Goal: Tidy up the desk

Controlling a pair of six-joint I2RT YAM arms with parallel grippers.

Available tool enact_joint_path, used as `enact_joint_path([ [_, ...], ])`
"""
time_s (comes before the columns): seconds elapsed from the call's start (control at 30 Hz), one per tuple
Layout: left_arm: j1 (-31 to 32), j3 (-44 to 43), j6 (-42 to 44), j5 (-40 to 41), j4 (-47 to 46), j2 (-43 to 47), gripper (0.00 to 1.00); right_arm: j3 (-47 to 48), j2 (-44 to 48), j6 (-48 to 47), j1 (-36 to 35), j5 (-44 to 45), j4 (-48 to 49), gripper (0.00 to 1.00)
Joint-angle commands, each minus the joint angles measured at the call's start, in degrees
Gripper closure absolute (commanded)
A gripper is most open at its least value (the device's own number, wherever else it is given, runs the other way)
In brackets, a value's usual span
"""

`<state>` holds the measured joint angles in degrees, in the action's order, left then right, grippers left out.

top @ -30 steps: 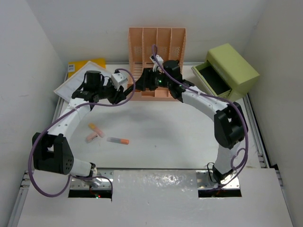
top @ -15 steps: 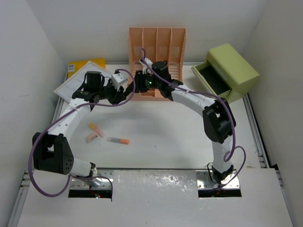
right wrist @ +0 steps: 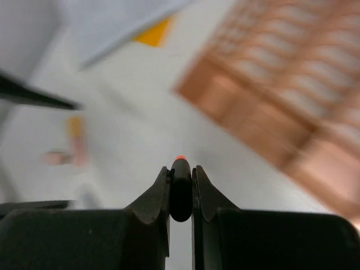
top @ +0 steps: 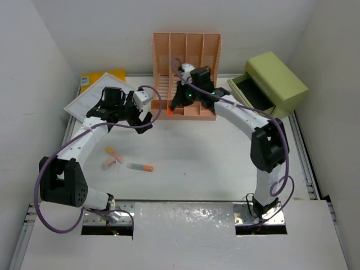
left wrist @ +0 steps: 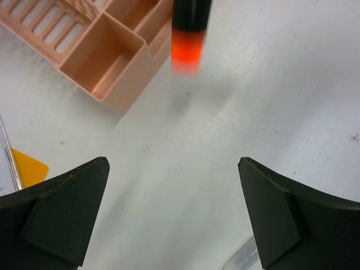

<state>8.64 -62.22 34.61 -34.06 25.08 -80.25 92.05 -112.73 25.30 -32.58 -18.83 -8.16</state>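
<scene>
A black marker with an orange tip (top: 170,111) hangs in front of the peach file rack (top: 187,67), and my right gripper (top: 178,103) is shut on it. The right wrist view shows the marker (right wrist: 181,191) pinched between the right gripper's (right wrist: 181,175) jaws, orange end pointing away. My left gripper (top: 144,117) stands open just left of it, holding nothing. In the left wrist view the marker (left wrist: 187,31) hangs above the white desk (left wrist: 236,112), well beyond the wide-open left gripper (left wrist: 174,216). The desk (top: 208,157) fills the top view.
Two pink markers (top: 113,153) and a grey one with an orange cap (top: 140,167) lie on the desk's left half. A lime-green drawer box (top: 271,84) stands open at the back right. A yellow book (top: 104,77) and a white pad (top: 89,102) lie at the back left.
My left gripper has opened and let go of the black marker. My right gripper has shut on it and drawn back to the right, toward the rack.
</scene>
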Motion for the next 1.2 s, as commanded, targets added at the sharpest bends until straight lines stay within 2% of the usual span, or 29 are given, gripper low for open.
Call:
enact_joint_path([
  [0.0, 0.06, -1.95, 3.27, 1.19, 3.65, 0.71, 0.00, 5.32, 9.27, -15.40, 6.99, 22.51, -10.52, 1.00],
  [0.1, -0.03, -0.89, 4.06, 3.12, 3.92, 0.71, 0.00, 5.94, 10.95, -26.12, 10.07, 38.12, -12.40, 1.00],
  [0.13, 0.06, -0.28, 4.58, 4.17, 3.92, 0.62, 0.00, 6.90, 10.69, -28.96, 10.86, 46.17, -13.10, 1.00],
  [0.37, 0.14, 2.27, 13.19, 6.99, 9.79, 0.27, 0.03, 30.01, -5.91, -40.85, 16.31, 64.59, -33.30, 1.00],
  [0.43, 0.14, 3.41, 16.78, 6.91, 11.47, 0.62, 0.05, 33.70, -10.31, -42.87, 16.93, 66.63, -36.57, 1.00],
  [0.57, 0.14, 5.34, 20.58, 6.29, 14.20, 1.58, 0.05, 31.97, -12.78, -44.19, 18.42, 69.36, -36.49, 1.00],
  [0.7, 0.14, 6.05, 24.09, 5.50, 17.01, 2.29, 0.04, 30.74, -14.10, -43.32, 20.18, 66.83, -36.84, 1.00],
  [0.8, 0.14, 6.40, 25.33, 5.15, 17.90, 2.99, 0.04, 30.38, -14.80, -43.32, 20.71, 66.38, -36.75, 0.90],
  [0.83, 0.14, 6.67, 26.11, 5.06, 18.16, 3.43, 0.04, 30.38, -15.06, -43.32, 20.89, 65.94, -36.84, 0.75],
  [0.93, 0.23, 7.89, 29.02, 5.32, 19.92, 3.96, 0.05, 30.38, -14.98, -43.05, 20.89, 64.97, -36.40, 0.44],
  [1.0, 0.41, 9.04, 30.07, 6.46, 19.74, 4.13, 0.07, 30.12, -14.54, -42.88, 20.89, 65.24, -35.52, 0.32],
  [1.07, 0.67, 10.71, 31.48, 8.39, 20.61, 4.13, 0.10, 29.94, -13.58, -42.70, 20.89, 64.89, -34.99, 0.16],
  [1.13, 0.93, 12.20, 35.16, 8.40, 22.28, 4.13, 0.12, 29.85, -12.70, -42.35, 20.89, 63.92, -34.90, 0.04],
  [1.17, 0.94, 12.64, 36.65, 7.88, 24.55, 4.13, 0.14, 29.77, -11.47, -41.74, 20.89, 61.83, -35.16, 0.01],
])
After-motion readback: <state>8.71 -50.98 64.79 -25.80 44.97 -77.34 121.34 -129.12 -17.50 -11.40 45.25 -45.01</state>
